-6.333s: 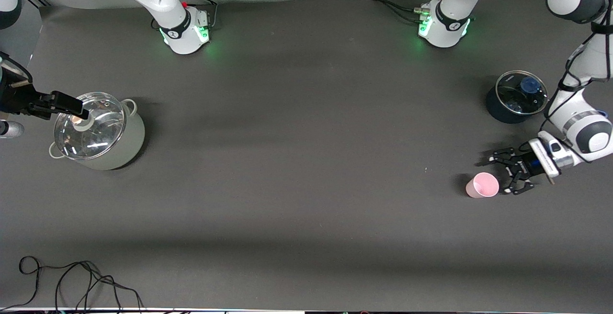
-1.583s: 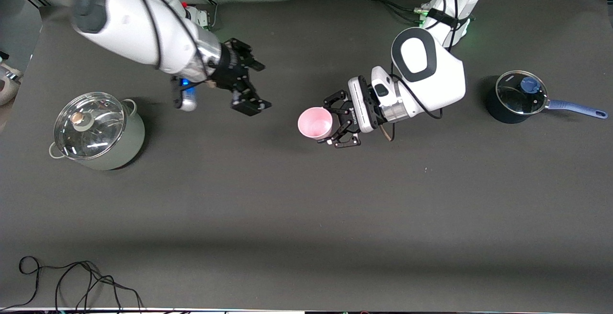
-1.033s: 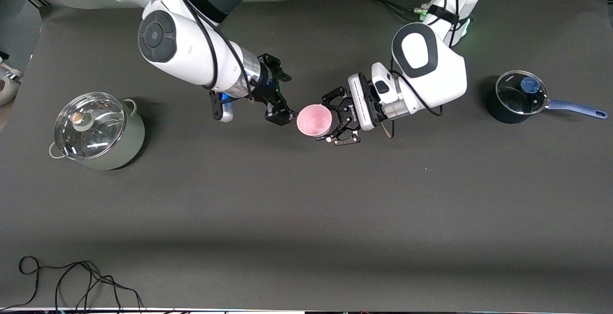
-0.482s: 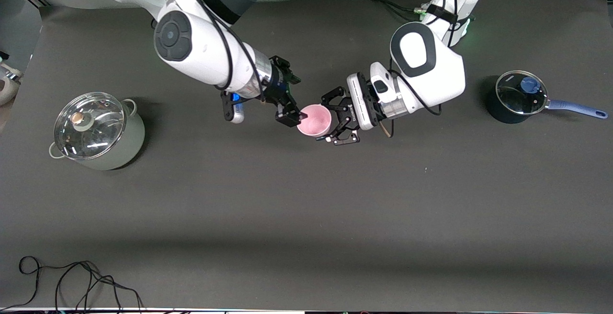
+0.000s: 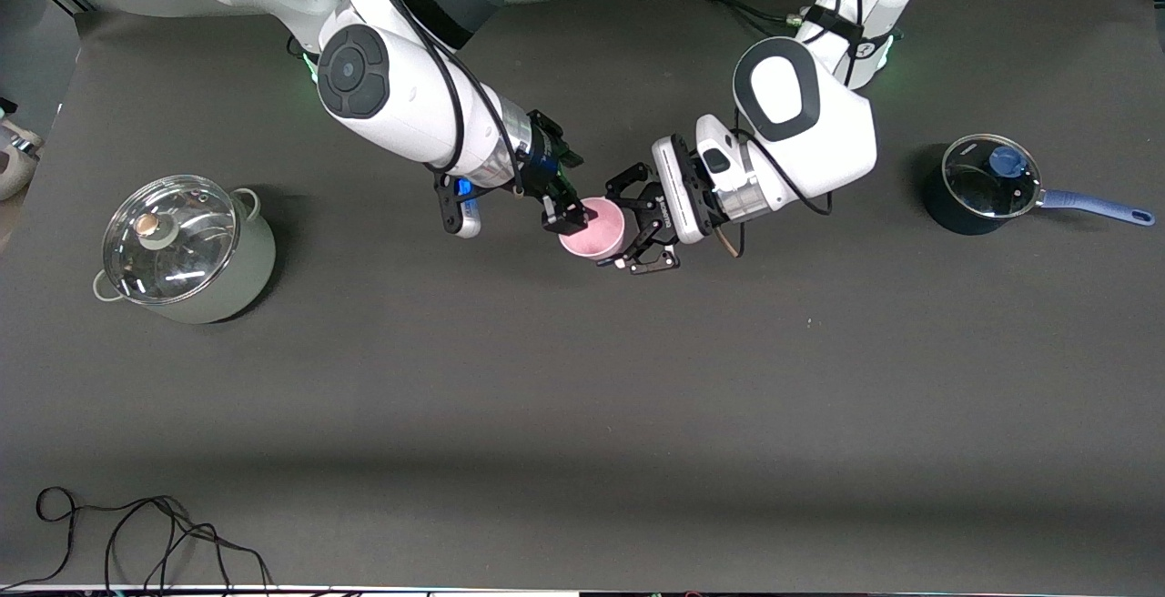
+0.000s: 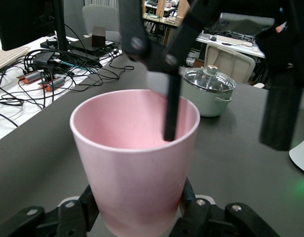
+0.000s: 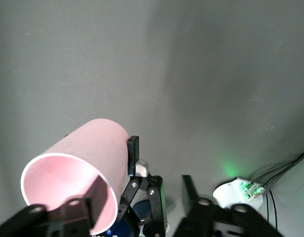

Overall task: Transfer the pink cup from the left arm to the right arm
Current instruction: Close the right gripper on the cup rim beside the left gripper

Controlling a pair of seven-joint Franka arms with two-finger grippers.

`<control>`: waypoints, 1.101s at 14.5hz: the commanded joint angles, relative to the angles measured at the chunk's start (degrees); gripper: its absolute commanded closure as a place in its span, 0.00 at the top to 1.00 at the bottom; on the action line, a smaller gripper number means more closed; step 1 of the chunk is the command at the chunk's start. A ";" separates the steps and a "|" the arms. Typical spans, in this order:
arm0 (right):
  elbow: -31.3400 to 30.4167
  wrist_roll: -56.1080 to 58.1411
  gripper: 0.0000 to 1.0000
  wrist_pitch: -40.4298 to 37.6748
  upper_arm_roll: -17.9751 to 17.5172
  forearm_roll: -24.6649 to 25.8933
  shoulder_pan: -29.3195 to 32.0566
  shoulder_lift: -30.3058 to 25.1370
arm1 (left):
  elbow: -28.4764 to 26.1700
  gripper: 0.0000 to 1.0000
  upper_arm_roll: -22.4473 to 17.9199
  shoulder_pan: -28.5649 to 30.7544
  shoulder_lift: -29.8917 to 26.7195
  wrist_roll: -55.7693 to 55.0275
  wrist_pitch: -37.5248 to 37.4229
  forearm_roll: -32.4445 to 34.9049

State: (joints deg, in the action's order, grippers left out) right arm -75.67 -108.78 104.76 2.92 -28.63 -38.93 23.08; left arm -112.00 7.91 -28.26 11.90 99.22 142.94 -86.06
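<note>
The pink cup (image 5: 593, 226) is held in the air over the middle of the table, upright with its mouth up. My left gripper (image 5: 621, 228) is shut on its lower body; in the left wrist view the cup (image 6: 137, 148) sits between the fingers (image 6: 189, 207). My right gripper (image 5: 566, 187) is open at the rim, with one finger (image 6: 170, 108) inside the mouth and the other finger (image 6: 280, 113) outside, apart from the wall. The right wrist view shows the cup (image 7: 87, 148) beside my right gripper (image 7: 132, 197).
A pale green pot with a glass lid (image 5: 187, 251) stands toward the right arm's end of the table. A dark blue saucepan with a lid (image 5: 987, 183) stands toward the left arm's end. Loose cables (image 5: 136, 533) lie at the table edge nearest the front camera.
My right gripper has moved in to the cup, and one finger has gone into its mouth. My left gripper has taken hold of the cup and lifted it.
</note>
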 commanded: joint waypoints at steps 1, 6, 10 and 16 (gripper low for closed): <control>1.93 0.67 0.00 0.01 0.50 0.15 -0.45 1.00 | -0.76 0.37 -0.08 -0.57 -1.18 -0.61 1.02 -1.04; 2.19 1.37 0.00 0.01 0.68 0.24 0.08 0.65 | -0.68 0.46 -0.08 -0.48 -1.00 -0.61 1.02 -1.04; 2.64 5.57 0.00 -0.43 1.12 0.32 0.52 0.56 | -0.59 0.62 -0.17 -0.39 -1.00 -0.87 1.11 -0.95; 2.81 16.38 0.00 -5.87 2.69 0.94 3.06 -2.34 | 0.91 0.98 -0.35 -0.04 -0.21 -0.96 0.94 0.45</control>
State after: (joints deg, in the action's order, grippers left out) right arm -73.51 -96.47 101.86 4.51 -28.40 -36.65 22.40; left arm -111.27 7.77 -28.32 11.88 98.86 143.68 -86.00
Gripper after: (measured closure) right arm 0.974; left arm 0.013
